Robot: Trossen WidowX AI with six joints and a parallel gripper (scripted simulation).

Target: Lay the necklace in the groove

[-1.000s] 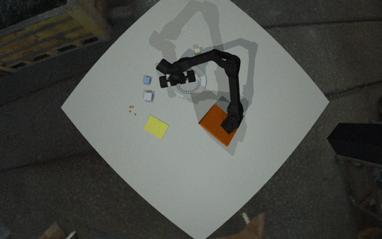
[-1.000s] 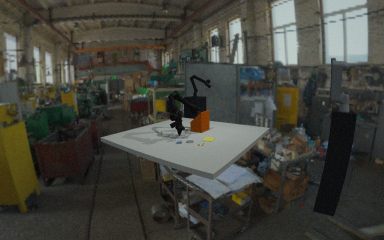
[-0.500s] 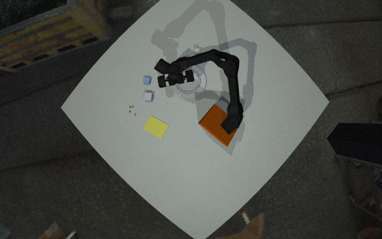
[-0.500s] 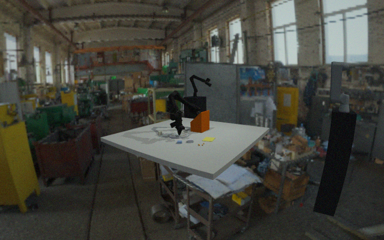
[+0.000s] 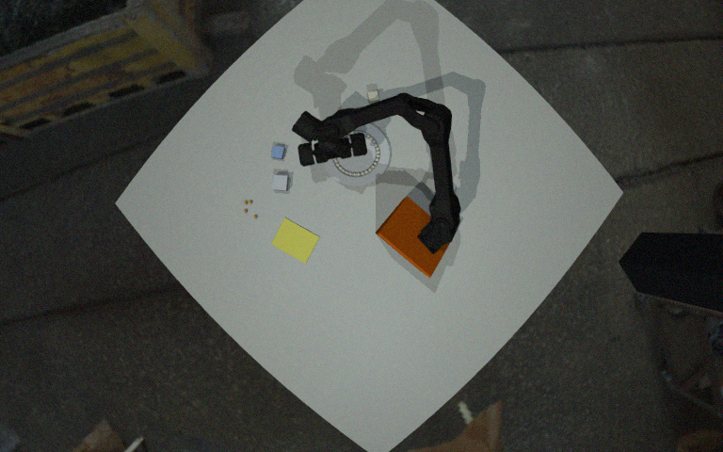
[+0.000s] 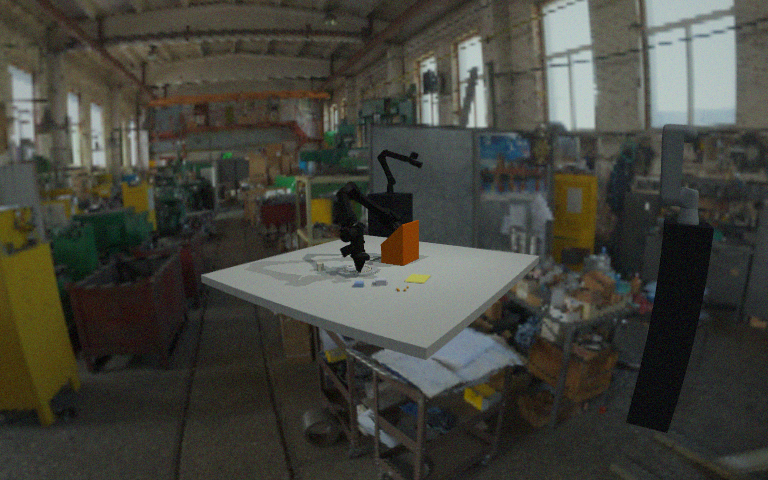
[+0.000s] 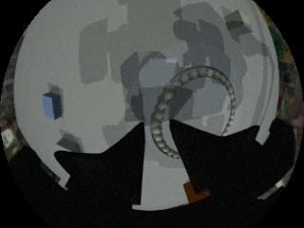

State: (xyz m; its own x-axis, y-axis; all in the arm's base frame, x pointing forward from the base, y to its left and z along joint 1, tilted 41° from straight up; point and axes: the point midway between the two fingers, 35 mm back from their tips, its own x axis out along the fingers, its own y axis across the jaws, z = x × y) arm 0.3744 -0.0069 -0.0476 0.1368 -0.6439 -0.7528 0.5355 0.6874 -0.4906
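Observation:
The pearl bead necklace (image 5: 356,174) (image 7: 204,72) lies as a nearly round ring on the pale round bead board (image 5: 385,159). A thin dark line runs along part of the beads in the wrist view; whether every bead sits down in the groove cannot be told. My gripper (image 5: 331,150) (image 6: 359,270) (image 7: 157,124) points down over the left side of the ring in the top view. Its fingers stand part open, with the left run of beads showing in the gap and not gripped. The right finger hides the lower right of the ring in the wrist view.
A blue block (image 5: 278,151) (image 7: 51,105) and a light grey block (image 5: 280,182) stand left of the board. A cream block (image 5: 373,95) (image 7: 237,25) stands behind it. A yellow sheet (image 5: 296,240), several small orange pieces and an orange wedge (image 5: 402,226) (image 6: 402,246) under the arm's base are also there.

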